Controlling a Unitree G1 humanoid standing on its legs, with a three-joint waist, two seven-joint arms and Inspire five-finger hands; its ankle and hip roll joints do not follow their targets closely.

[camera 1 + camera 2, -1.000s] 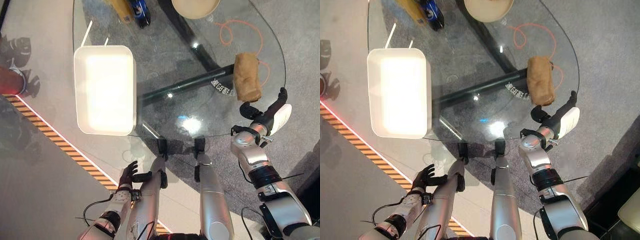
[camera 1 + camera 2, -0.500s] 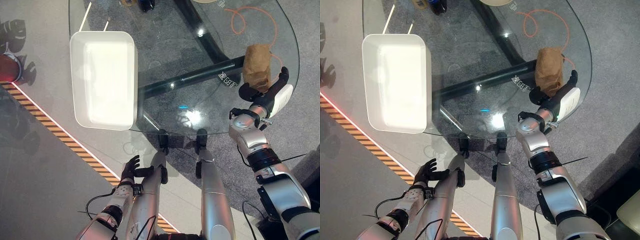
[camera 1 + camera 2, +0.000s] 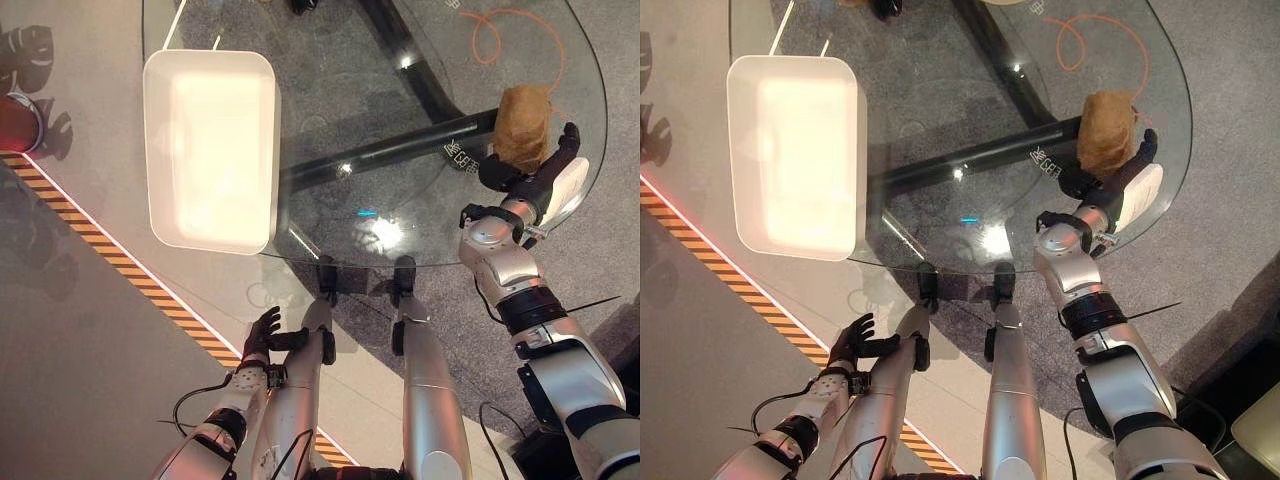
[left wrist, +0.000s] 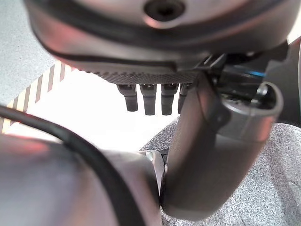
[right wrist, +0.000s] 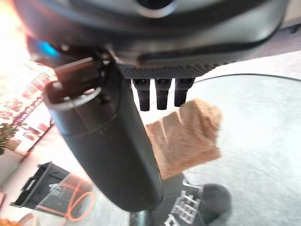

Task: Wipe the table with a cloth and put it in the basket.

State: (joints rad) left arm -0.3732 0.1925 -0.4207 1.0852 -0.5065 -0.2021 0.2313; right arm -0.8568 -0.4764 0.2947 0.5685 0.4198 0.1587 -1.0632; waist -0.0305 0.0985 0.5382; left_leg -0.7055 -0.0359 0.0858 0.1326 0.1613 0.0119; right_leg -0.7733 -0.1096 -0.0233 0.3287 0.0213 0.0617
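I find the brown cloth lying on the right side of the glass tabletop, near its right edge, with the right robot hand at its near end, fingers spread and not closed on it. The white basket sits at the tabletop's left edge, well apart from the cloth. The left robot hand hangs low at the near left, fingers relaxed and holding nothing.

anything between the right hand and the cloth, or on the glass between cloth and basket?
Nothing visible. The right hand sits at the brown cloth, fingers straight alongside it. Between the cloth and the white basket, the glass table is bare; the dark bar seen there lies beneath the glass.
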